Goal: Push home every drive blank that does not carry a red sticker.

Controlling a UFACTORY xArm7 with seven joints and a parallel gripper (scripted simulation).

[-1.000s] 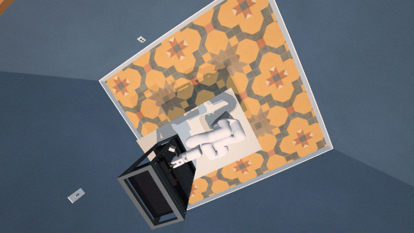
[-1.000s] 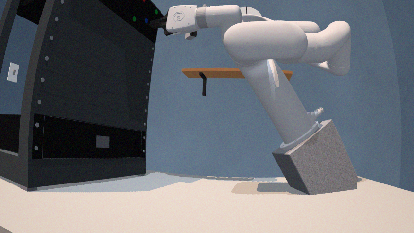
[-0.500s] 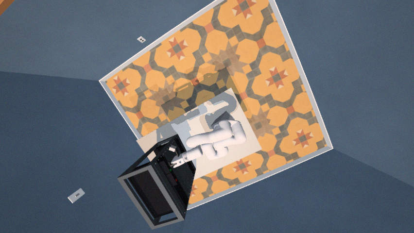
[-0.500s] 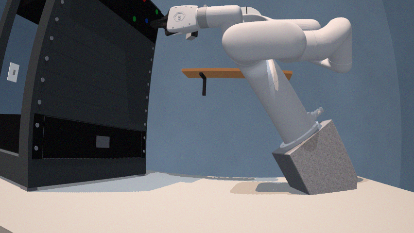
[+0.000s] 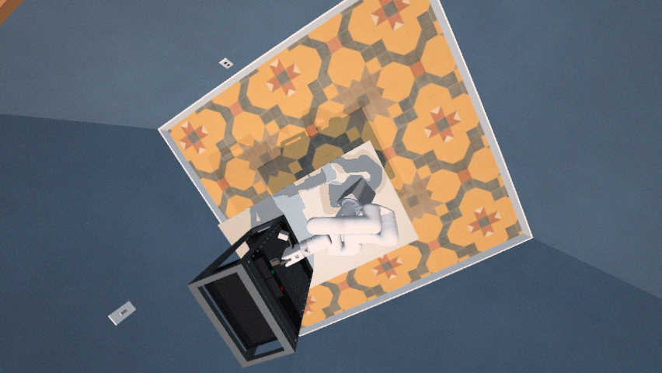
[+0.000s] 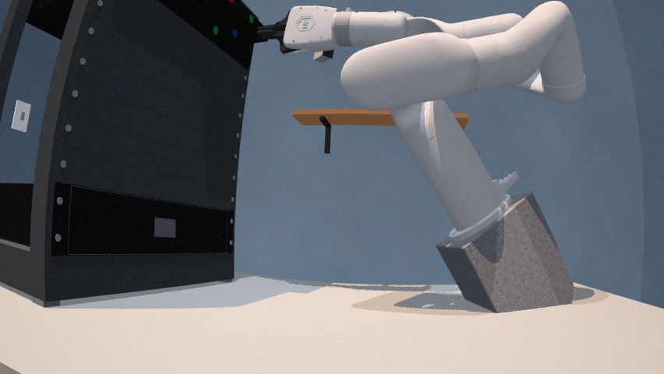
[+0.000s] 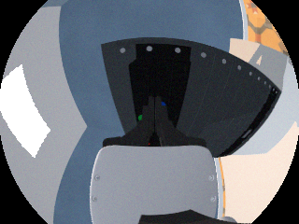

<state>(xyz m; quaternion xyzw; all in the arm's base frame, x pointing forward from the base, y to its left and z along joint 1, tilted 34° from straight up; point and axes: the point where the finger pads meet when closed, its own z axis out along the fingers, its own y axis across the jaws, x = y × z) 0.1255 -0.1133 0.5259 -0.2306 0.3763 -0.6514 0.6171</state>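
Arm: smooth, glossy white, built of rounded tubular links with bulbous joints; a faint seam ring marks the elbow link at 3 o'clock. Wrist collar: pale grey band. Gripper housing: white, boxy, with a grey hexagonal emblem; a small grey block hangs at its 6 o'clock edge. Gripper: dark fingers. Connector stub: white, near the flange. Pedestal: speckled grey stone block.

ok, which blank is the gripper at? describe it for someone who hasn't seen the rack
Find the black rack left of the arm; near the top of its front face sit coloured stickers. The shut gripper noses in beside the green-stickered blank, nearest the rack's edge. The next green and blue sit farther in.
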